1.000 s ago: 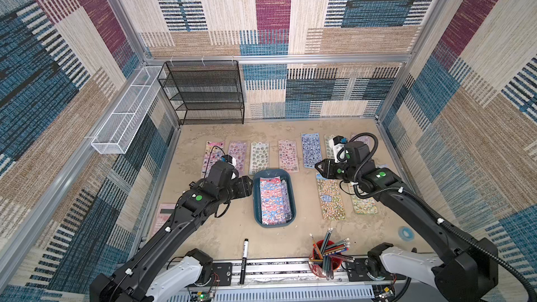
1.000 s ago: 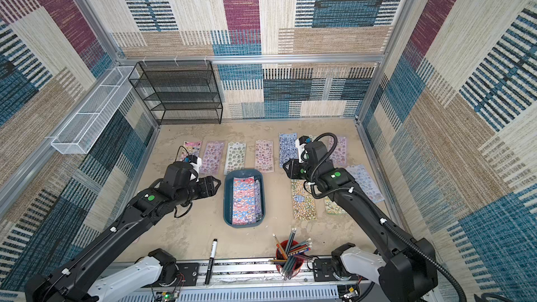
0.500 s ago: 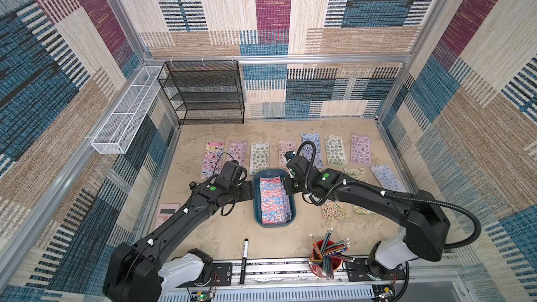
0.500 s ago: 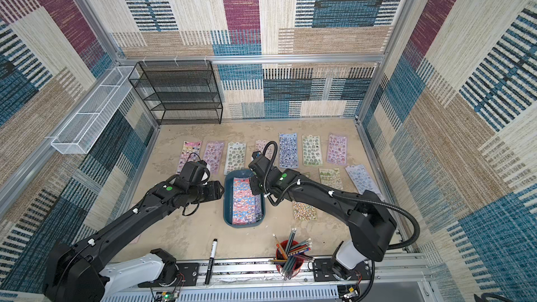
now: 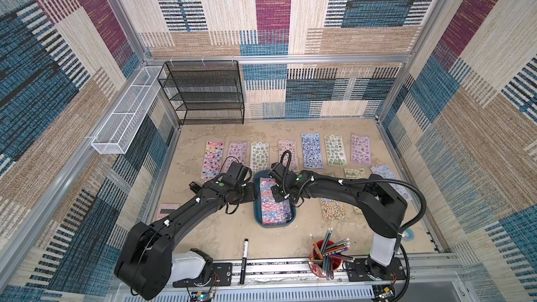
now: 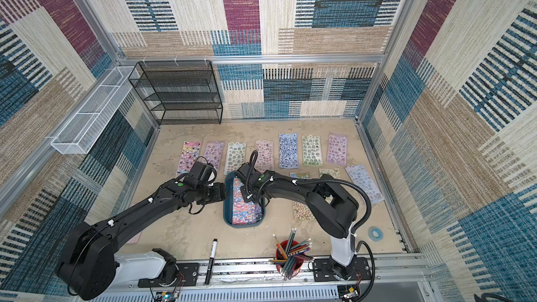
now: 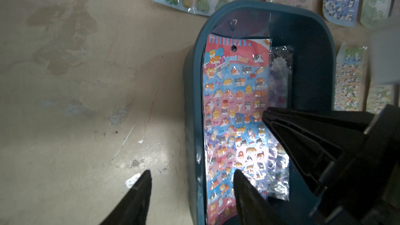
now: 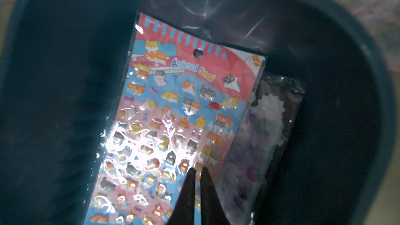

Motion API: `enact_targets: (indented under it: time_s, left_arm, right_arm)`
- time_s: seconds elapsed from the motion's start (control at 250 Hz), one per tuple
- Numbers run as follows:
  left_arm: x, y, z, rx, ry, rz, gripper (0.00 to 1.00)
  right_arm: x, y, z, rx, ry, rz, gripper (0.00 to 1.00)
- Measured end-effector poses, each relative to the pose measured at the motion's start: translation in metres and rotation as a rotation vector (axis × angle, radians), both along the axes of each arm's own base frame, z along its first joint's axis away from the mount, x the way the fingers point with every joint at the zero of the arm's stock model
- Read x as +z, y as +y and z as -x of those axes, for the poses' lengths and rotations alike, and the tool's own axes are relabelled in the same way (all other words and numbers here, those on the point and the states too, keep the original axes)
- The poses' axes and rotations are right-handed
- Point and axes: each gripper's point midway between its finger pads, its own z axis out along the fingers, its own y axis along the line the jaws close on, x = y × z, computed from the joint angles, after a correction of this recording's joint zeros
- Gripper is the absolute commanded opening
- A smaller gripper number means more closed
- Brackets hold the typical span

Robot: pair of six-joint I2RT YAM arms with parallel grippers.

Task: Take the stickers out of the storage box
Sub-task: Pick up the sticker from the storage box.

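The top sheet of stickers (image 8: pixel 173 126), headed "Animal Seal", lay inside the storage box (image 8: pixel 54 83) along its length, with a lilac sheet (image 8: pixel 266 137) under it. The right gripper (image 8: pixel 197 173), jaws together, pointed down onto the top sheet's middle; the left gripper (image 7: pixel 191 172), jaws apart, straddled the box's long wall
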Motion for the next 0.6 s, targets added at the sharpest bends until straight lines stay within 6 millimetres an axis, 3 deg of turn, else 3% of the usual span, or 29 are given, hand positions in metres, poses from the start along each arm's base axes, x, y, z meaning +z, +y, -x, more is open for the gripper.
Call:
enact_targets:
  time_s: [0.12,0.46,0.528,0.6]
  left_arm:
    - [-0.007,-0.007,-0.002,-0.012,0.021,0.018,0.49]
    - [-0.032,-0.024,-0.004,-0.038,0.084,0.04,0.34]
    - [-0.036,-0.024,-0.004,-0.038,0.094,0.028,0.28]
    - [-0.039,-0.022,-0.004,-0.033,0.099,0.012,0.14]
  right_arm:
    - [-0.015,0.006,0.003,0.015,0.039,0.002,0.07]
    - [-0.015,0.048,0.012,0.103,0.085,-0.172,0.08]
    - [-0.015,0.052,0.014,0.116,0.095,-0.197,0.07]
    - [-0.015,0.056,0.016,0.127,0.1,-0.221,0.07]
